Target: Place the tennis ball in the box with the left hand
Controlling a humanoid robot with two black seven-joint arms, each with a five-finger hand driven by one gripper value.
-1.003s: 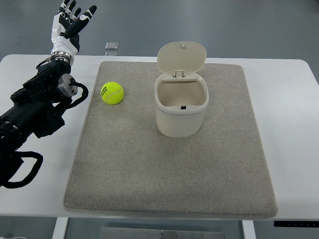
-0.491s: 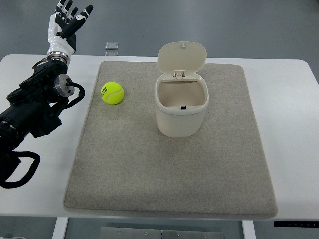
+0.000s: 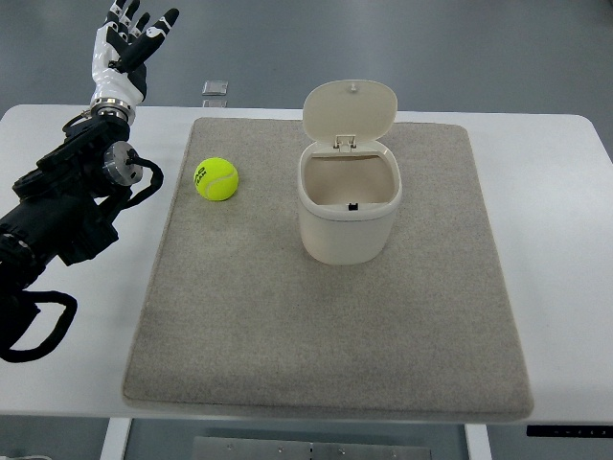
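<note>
A yellow-green tennis ball (image 3: pixel 216 178) lies on the grey mat (image 3: pixel 326 335), near its far left corner. To its right stands a cream box (image 3: pixel 348 204) with its hinged lid (image 3: pixel 350 109) tipped up and its inside bare. My left hand (image 3: pixel 127 43) is raised past the table's far left edge, fingers spread, holding nothing. It is well beyond and left of the ball. The black left arm (image 3: pixel 67 196) comes in from the left edge. The right arm does not show.
The mat covers most of a white table (image 3: pixel 556 211). A small grey square object (image 3: pixel 215 91) lies on the floor just beyond the table's far edge. A black cable loop (image 3: pixel 38 326) hangs off the arm at lower left.
The left hand has shifted slightly left and farther away over the last second, then held still. The ball and box have not moved.
</note>
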